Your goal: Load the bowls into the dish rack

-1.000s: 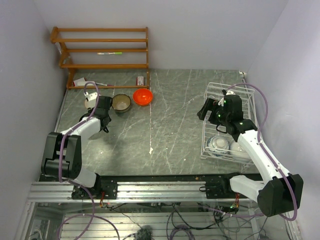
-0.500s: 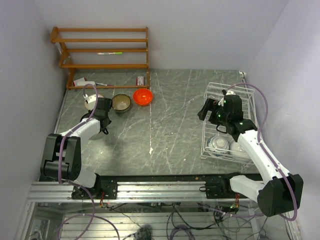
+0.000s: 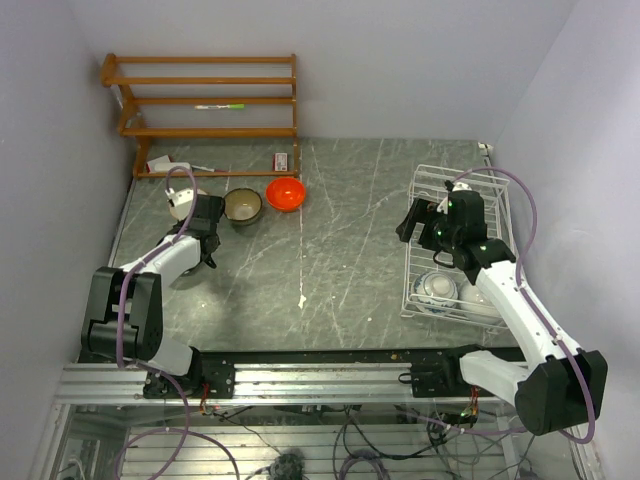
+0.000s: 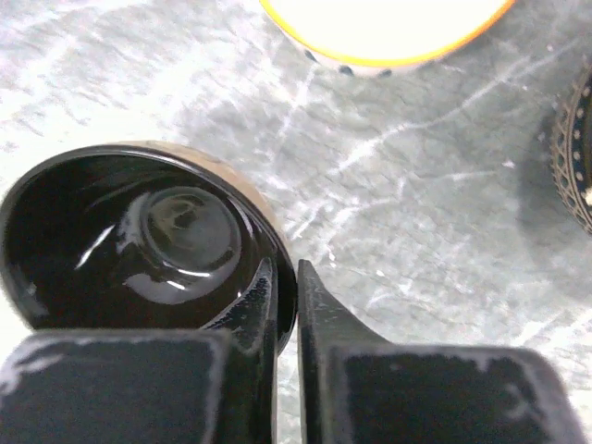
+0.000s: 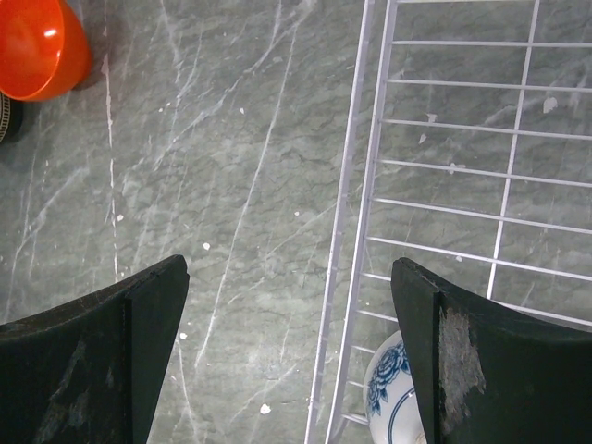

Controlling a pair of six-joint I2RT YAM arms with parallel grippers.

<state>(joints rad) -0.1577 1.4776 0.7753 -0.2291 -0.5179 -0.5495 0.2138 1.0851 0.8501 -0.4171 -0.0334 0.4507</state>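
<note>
My left gripper [image 3: 204, 224] is shut on the rim of a bowl that is glossy black inside and tan outside [image 4: 139, 231]; one finger is inside the rim and one outside [image 4: 282, 268]. A cream bowl [image 3: 182, 200] with an orange rim [image 4: 384, 23] lies just ahead. A tan-brown bowl with a dark rim [image 3: 243, 205] is to its right [image 4: 578, 157]. The orange-red bowl [image 3: 285, 193] is also in the right wrist view [image 5: 37, 46]. My right gripper [image 3: 415, 218] is open and empty [image 5: 289, 268] over the left edge of the white dish rack [image 3: 490, 190]. The rack holds a blue-and-white bowl [image 3: 437, 290] and a white bowl [image 3: 482, 303].
A brown wooden shelf unit [image 3: 205, 100] stands at the back left against the wall. A small white item [image 3: 160, 165] and a small box [image 3: 282, 160] lie inside its base. Walls close in the table on the left, back and right.
My left gripper has drawn slightly back toward the near edge and shut on the dark bowl. The right arm has barely moved.
</note>
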